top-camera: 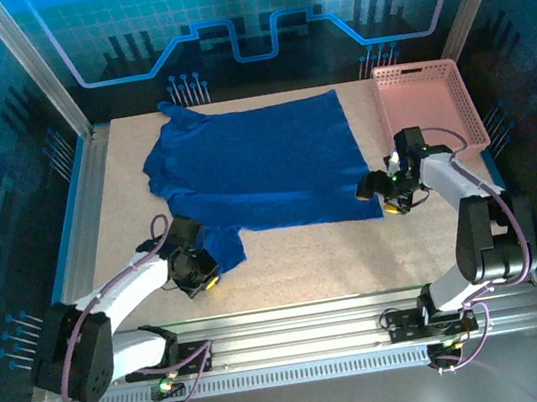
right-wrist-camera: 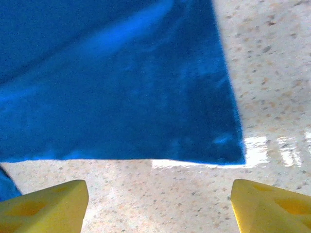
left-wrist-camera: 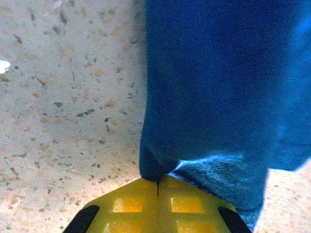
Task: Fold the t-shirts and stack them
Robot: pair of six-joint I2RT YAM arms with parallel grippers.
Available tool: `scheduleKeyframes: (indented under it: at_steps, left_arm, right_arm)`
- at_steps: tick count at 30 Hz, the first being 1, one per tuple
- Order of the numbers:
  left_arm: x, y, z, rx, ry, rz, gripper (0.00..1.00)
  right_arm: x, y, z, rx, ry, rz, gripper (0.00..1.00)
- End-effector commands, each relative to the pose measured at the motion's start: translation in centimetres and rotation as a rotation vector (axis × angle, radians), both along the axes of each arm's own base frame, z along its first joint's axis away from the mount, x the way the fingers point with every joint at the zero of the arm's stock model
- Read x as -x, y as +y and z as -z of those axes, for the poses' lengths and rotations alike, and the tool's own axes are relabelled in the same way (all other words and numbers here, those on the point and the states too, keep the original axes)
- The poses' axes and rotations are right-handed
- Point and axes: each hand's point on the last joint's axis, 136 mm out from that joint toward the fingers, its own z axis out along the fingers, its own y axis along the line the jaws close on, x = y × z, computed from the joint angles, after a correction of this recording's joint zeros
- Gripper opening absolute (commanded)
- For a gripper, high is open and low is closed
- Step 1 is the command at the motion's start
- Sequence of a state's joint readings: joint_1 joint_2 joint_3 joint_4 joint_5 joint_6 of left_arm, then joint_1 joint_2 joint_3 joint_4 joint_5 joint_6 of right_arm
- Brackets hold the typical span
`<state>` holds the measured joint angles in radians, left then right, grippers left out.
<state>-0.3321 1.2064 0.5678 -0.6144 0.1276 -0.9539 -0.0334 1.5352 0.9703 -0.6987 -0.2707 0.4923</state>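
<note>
The shirt (top-camera: 263, 161) is lying spread left of the basket (top-camera: 430, 96). The left gripper (left-wrist-camera: 158, 183) is pinching its near sleeve, while the right gripper (right-wrist-camera: 155, 204) is gaping at the nearer hem corner, likely readying a fold.

royal-blue t-shirt (top-camera: 263, 166), pink lattice basket (top-camera: 431, 106), speckled beige table (top-camera: 307, 256)

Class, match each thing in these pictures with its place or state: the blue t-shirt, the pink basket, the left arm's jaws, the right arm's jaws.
Column one:
1. t-shirt
2. basket
3. left jaws
4. right jaws

Column two:
A. open, just short of the blue cloth's near right corner
B. at the far right corner of the table
C. shut on a fold of blue cloth
D. spread across the table

Pairs: 1-D; 2-B; 3-C; 4-A
</note>
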Motion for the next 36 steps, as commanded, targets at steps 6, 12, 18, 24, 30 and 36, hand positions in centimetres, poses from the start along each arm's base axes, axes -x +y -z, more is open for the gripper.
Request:
scheduleKeyframes:
  at_steps: [6,12,18,24,30,36]
  left_arm:
    - [-0.5,0.4,-6.4,0.001,-0.159,0.040,0.00]
    - [-0.4,0.5,-8.4,0.011,-0.208,0.036,0.00]
    - [0.0,1.4,-9.5,-0.029,-0.227,0.031,0.00]
    - [0.2,1.7,-9.5,-0.029,-0.228,0.017,0.00]
    - [0.7,2.3,-9.8,-0.036,-0.240,0.001,0.00]
    - [1.9,3.8,-10.1,-0.058,-0.243,-0.029,0.00]
  right_arm:
    - [0.1,-2.1,1.7,0.011,0.052,0.054,0.75]
    - [1.3,-1.7,3.1,-0.012,0.101,0.072,0.74]
    - [1.7,-1.4,4.3,-0.029,0.135,0.088,0.72]
    - [1.7,-1.8,5.5,0.001,0.157,0.109,0.66]
    - [0.4,-2.4,6.1,0.037,0.150,0.154,0.36]
    - [-0.2,-4.0,4.5,0.102,0.102,0.185,0.02]
